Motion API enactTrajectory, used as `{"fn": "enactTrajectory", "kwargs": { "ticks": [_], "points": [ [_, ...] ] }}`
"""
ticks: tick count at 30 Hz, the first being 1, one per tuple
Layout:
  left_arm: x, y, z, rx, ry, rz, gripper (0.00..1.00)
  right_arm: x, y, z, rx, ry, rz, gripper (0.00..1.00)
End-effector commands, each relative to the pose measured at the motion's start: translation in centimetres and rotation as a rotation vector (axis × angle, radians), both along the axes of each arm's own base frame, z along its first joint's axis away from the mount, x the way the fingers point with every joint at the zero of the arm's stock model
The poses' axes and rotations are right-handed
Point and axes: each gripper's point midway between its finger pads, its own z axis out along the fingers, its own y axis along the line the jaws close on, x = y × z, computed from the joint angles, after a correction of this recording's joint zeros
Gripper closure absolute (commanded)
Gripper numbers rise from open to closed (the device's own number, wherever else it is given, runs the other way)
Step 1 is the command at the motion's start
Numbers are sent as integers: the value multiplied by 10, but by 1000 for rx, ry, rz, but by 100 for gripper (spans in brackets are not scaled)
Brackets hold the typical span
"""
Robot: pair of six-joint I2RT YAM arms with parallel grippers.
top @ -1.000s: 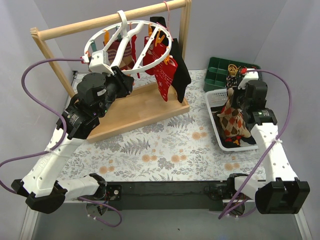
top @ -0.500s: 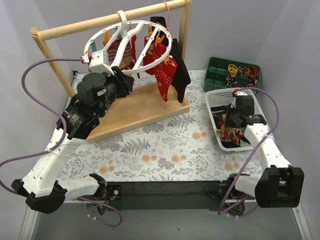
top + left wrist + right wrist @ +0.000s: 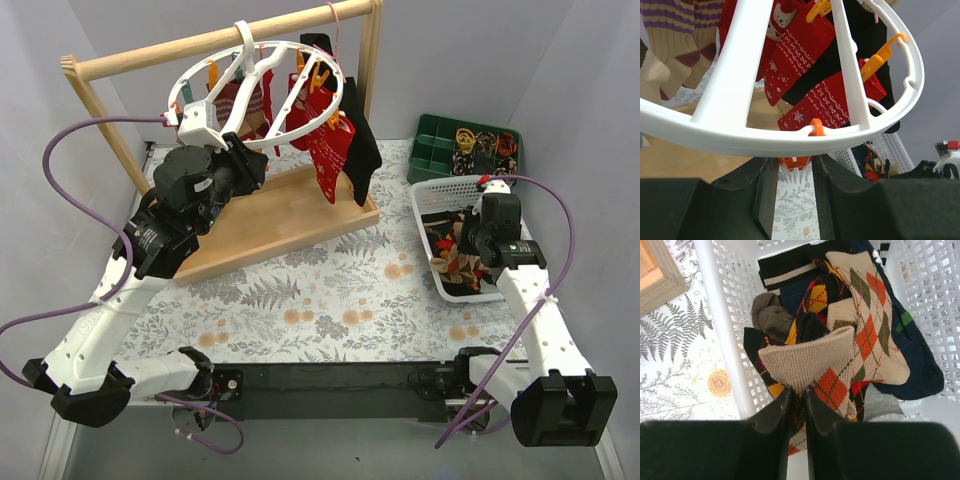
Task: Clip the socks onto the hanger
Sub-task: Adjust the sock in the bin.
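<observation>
The white round hanger (image 3: 262, 138) hangs from the wooden rail. Red Christmas socks (image 3: 328, 150) and a cream striped sock (image 3: 675, 45) are clipped to it. My left gripper (image 3: 248, 152) is under its near rim. In the left wrist view the left gripper (image 3: 795, 167) is closed on an orange clip (image 3: 796, 161) just below the ring (image 3: 740, 135). My right gripper (image 3: 474, 246) is down in the white basket (image 3: 430, 195). In the right wrist view the right gripper (image 3: 798, 392) is shut on the cuff of a cream and orange argyle sock (image 3: 860, 335), whose foot lies on the sock pile.
The wooden rail frame (image 3: 200, 45) stands on its base board (image 3: 290, 210) at the back left. A black garment (image 3: 362, 145) and a pink wire hanger (image 3: 333, 20) hang on it. A green divided tray (image 3: 440, 140) sits behind the basket. The basket holds several dark socks (image 3: 775, 315).
My right gripper held the argyle sock raised above the basket, then dropped low into it. It now sits slightly higher and further right with the sock. The left arm has not moved.
</observation>
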Motion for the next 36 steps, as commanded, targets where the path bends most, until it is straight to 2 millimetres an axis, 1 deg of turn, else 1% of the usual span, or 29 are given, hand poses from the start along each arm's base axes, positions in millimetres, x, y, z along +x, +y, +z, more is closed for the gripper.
{"fn": "enactTrajectory", "kwargs": {
  "ticks": [1,2,4,5,7,10,12,14,15,16,17,19,21,22,24,25,26,28,30,31,32,33,34,36],
  "points": [
    [-7,4,0,11,4,-11,100,1,-2,18,3,-52,-17,82],
    [-7,5,0,11,4,-11,100,0,-1,19,10,-58,-13,82],
    [-8,4,0,11,4,-12,100,-1,0,21,19,-61,-15,75],
    [-7,4,-1,10,5,-12,100,-2,1,24,21,-73,-13,73],
    [-8,4,-1,10,6,-13,100,-3,0,32,23,-94,-17,74],
    [-7,3,-1,10,6,-17,100,-7,2,49,35,-147,-10,75],
    [-7,3,-1,9,6,-18,100,-8,5,58,47,-167,5,83],
    [-7,2,0,8,2,-23,100,-7,11,75,72,-207,31,84],
    [-7,1,-1,9,3,-23,100,-6,13,81,79,-220,37,84],
    [-6,1,-1,9,3,-23,100,-4,13,96,84,-255,37,83],
    [-7,2,1,7,1,-21,100,-3,12,103,80,-271,28,79],
    [-8,3,3,4,-4,-18,100,-1,10,119,68,-307,22,76],
    [-8,3,1,7,-2,-17,100,2,0,114,18,-297,-6,75],
    [-8,4,2,5,-3,-17,100,3,-1,108,12,-276,-12,78],
    [-8,3,2,7,-4,-20,100,3,3,108,27,-278,7,79],
    [-8,3,2,10,-3,-19,100,3,5,115,38,-301,16,82],
    [-8,4,2,10,-3,-17,100,4,9,126,50,-329,33,86],
    [-8,5,2,13,-5,-15,100,6,11,135,36,-347,55,96],
    [-7,3,2,11,-7,-18,100,8,10,137,22,-351,56,96],
    [-7,2,2,11,-5,-24,100,9,10,133,23,-337,53,94],
    [-7,1,3,6,-6,-28,100,9,14,127,37,-323,73,83],
    [-7,0,2,6,-3,-32,100,8,17,106,39,-271,90,80],
    [-7,-1,0,6,0,-37,100,8,18,83,53,-204,84,80],
    [-7,-2,-1,6,2,-40,100,0,17,42,66,-77,62,84]
  ]
}}
